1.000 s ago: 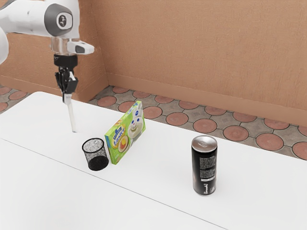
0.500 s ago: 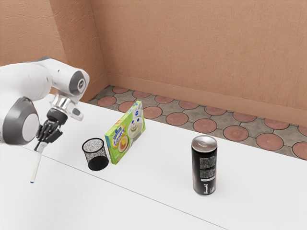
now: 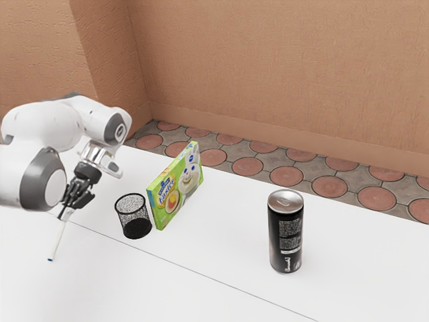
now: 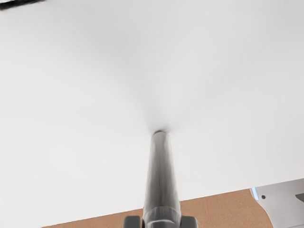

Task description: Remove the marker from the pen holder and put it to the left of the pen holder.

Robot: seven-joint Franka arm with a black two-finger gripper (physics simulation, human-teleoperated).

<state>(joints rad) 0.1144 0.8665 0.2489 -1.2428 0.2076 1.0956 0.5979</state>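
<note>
Though white the table (image 3: 201,295), terracotta the wall (image 3: 268,80).

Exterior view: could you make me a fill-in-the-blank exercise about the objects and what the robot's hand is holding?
The hand grips the thing that the task wants moved, the ____.
The mesh pen holder is coloured ____.
Standing between the pen holder and the drink can is a colourful cardboard ____.
The table under them is coloured ____.

Missing words: marker; black; box; white.
</note>
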